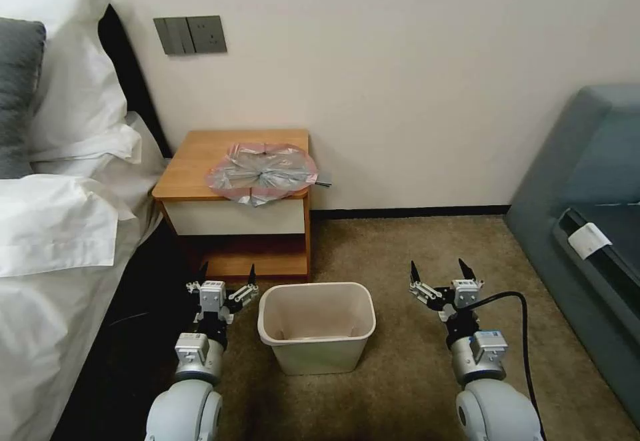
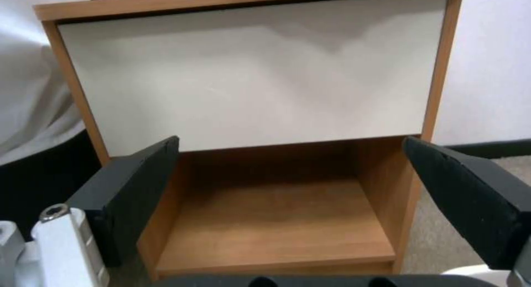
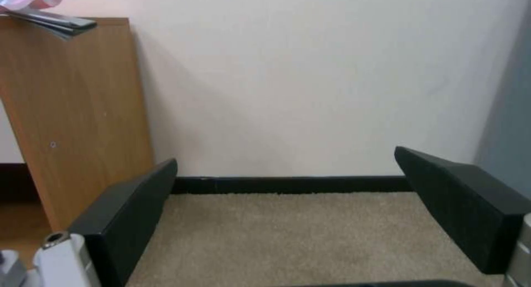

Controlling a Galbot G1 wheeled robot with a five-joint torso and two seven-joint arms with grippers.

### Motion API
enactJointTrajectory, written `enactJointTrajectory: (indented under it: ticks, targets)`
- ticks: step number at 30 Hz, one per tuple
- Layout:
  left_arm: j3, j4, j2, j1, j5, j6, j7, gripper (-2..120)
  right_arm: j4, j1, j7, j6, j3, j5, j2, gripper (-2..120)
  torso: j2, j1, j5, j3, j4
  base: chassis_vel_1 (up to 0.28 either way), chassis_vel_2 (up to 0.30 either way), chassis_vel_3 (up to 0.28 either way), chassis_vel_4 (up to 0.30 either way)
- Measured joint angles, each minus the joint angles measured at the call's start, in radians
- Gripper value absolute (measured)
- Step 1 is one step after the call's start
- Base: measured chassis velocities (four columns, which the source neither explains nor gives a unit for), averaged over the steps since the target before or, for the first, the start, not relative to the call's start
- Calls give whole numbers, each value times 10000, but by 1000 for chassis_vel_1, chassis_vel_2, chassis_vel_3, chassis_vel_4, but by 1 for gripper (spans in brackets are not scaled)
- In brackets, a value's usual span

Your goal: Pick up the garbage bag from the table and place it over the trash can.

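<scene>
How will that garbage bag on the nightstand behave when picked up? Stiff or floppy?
Likely floppy: the garbage bag is thin, crinkled film lying flat on the table, so it should sag and drape from one pinch point. Probably very light and may flutter. Its edge overhangs the table's front, which may offer a place to pinch. Both end effectors, left and right, are open, low beside the trash can.

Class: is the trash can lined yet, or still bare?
Bare. The trash can stands upright with its inside showing; the garbage bag lies on the table.

Soft, even indoor light; the garbage bag (image 1: 262,172) glints faintly, and a jagged shadow crosses the drawer front (image 2: 254,71) beyond the left gripper (image 2: 290,183).
</scene>
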State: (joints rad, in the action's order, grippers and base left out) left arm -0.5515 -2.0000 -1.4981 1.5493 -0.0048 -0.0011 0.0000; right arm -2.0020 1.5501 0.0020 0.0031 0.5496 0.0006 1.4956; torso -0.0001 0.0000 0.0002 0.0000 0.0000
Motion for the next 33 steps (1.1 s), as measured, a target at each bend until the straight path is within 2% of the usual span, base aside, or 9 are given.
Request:
enactJointTrajectory:
  ticks: [6, 7, 15, 18, 24, 29, 30, 31, 33]
  targets:
    - [-401, -5, 423, -279, -1030, -284, 110, 100, -662, 41, 399, 534, 108, 340, -907, 100, 1, 0, -15, -1, 0, 0, 0, 0, 0]
    - [-553, -15, 573, -381, -1402, -392, 157, 100, -675, 77, 413, 555, 56, 383, -965, 100, 0, 0, 0, 0, -2, 0, 0, 0, 0]
    - [-1513, -124, 1569, -1058, -3813, -1087, 465, 100, -817, 50, 406, 597, -224, 321, -990, 100, 0, 0, -3, 0, 1, 0, 0, 0, 0]
    - [-1642, -142, 1701, -1144, -4134, -1189, 504, 100, -793, 10, 146, 578, -252, 280, -1015, 100, 0, 0, -1, 0, 0, 0, 0, 0, 0]
    - [-1653, -142, 1717, -1153, -4184, -1202, 522, 100, -380, -381, 201, 960, -442, -21, -1283, 100, 0, 0, -4, 0, 0, 0, 0, 0, 0]
    - [-698, 0, 1668, -679, -4586, -1181, 1249, 100, 258, -1274, 226, 1140, -911, -282, -1920, 100, 0, 0, -4, 2, -1, 0, 0, 0, 0]
    - [-513, 40, 1636, -547, -4438, -1160, 1279, 100, 522, -1613, 224, 1187, -1124, -491, -2132, 100, -1, 1, -15, 0, -1, 0, 0, 0, 0]
    - [-418, 99, 1563, -437, -3889, -1120, 1121, 100, 732, -1982, 169, 1165, -1387, -677, -2339, 100, -1, 0, 14, -2, -6, 0, 0, 0, 0]
    - [-424, 190, 1469, -359, -3358, -1120, 995, 100, 1100, -2476, 145, 1098, -1744, -911, -2579, 100, -1, 0, -2, 2, 2, 0, 0, 0, 0]
